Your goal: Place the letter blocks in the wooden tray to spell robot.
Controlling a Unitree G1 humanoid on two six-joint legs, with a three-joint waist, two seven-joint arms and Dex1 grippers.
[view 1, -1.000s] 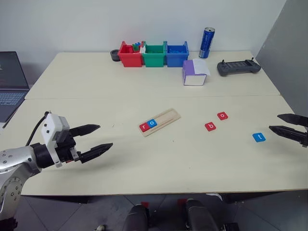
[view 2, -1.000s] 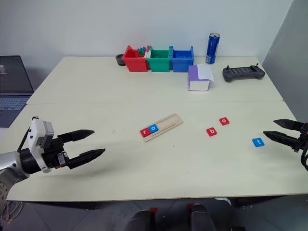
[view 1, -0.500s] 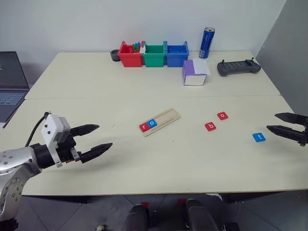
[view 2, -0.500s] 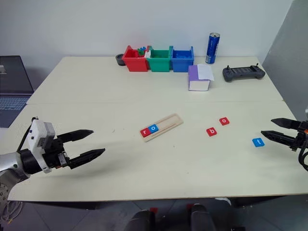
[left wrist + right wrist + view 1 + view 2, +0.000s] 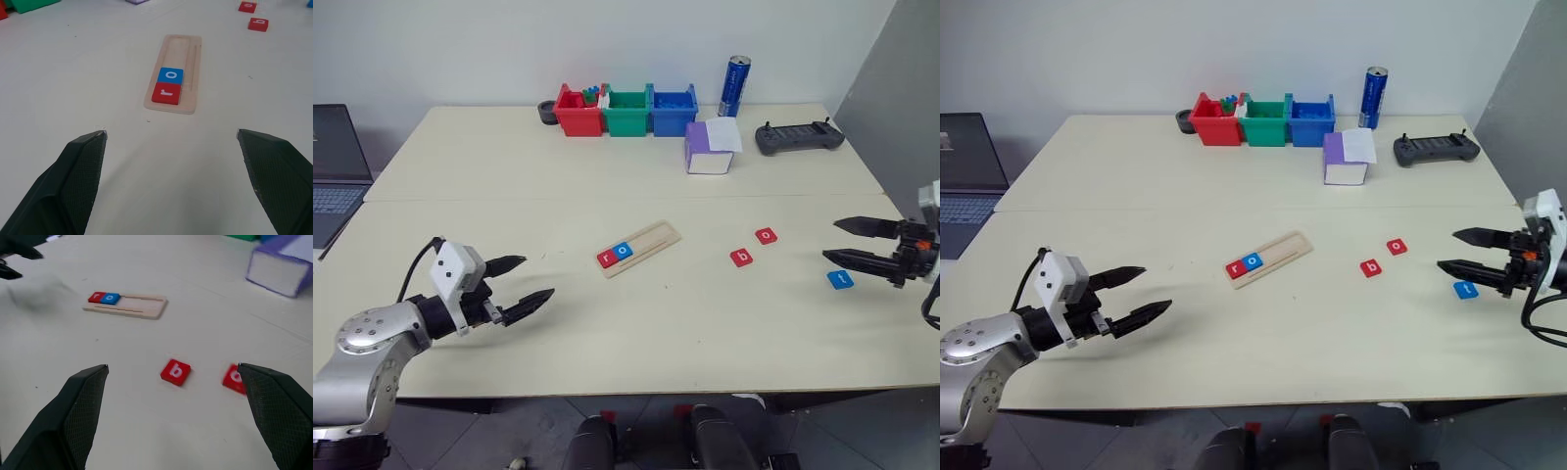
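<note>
The tray (image 5: 639, 248) is lying on the surface (image 5: 607, 323) ahead of the left tool (image 5: 523, 284), well apart from it, and far off to the side of the right tool (image 5: 837, 242). 2 tiles are sitting in its groove at the end nearer the left tool: the red r (image 5: 166, 93) and, touching it, the blue o (image 5: 170, 76). The rest of the groove is lying bare.

3 tiles are waiting loose. The red b (image 5: 175, 371) and the red o (image 5: 234, 379) are lying ahead of the right tool, near each other but apart. The blue t (image 5: 840, 279) is lying just beside and below the right tool's tips.

Both tools are standing spread wide, pinching nothing.

Likely the b is going in next. The risks I am seeing:
- The t is sitting closest to the right tool, so it is tempting the wrong pick and a misspelling.
- The tiles are thin and flat, so fingertips closing slightly high are probably sliding a tile along the surface instead of lifting it.
- Setting the b down carelessly is risking a nudge to the seated o, or a shift of the light tray.
</note>
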